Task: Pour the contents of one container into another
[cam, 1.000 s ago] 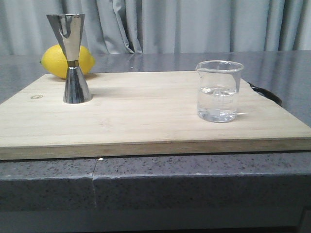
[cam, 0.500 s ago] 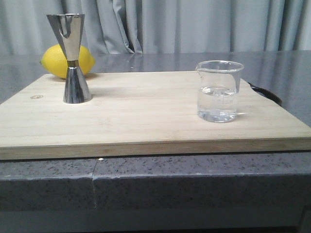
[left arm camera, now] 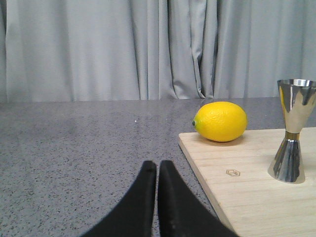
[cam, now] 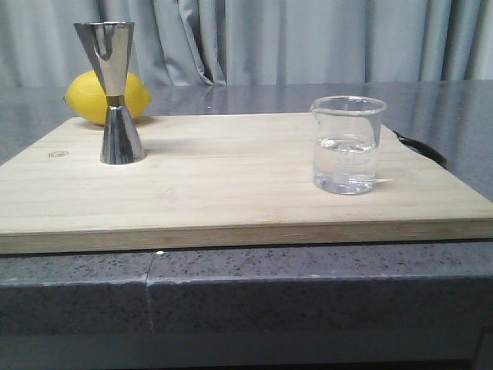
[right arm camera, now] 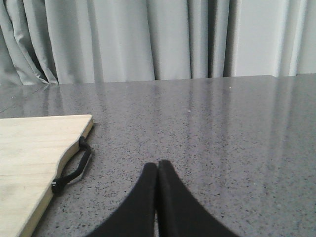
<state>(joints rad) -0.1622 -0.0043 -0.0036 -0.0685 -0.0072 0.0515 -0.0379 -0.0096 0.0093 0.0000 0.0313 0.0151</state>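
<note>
A small clear glass beaker [cam: 347, 145], about half full of clear liquid, stands upright on the right part of the wooden cutting board [cam: 231, 185]. The shiny metal jigger [cam: 112, 92] stands upright at the board's back left; the left wrist view also shows this jigger [left arm camera: 293, 131]. My left gripper [left arm camera: 157, 165] is shut and empty over the grey counter, left of the board. My right gripper [right arm camera: 157, 166] is shut and empty over the counter, right of the board. Neither gripper appears in the front view.
A yellow lemon [cam: 106, 97] lies behind the jigger at the board's back left corner, also the lemon [left arm camera: 220, 121] in the left wrist view. A black strap handle [right arm camera: 73, 169] hangs off the board's right edge. Grey curtains close off the back.
</note>
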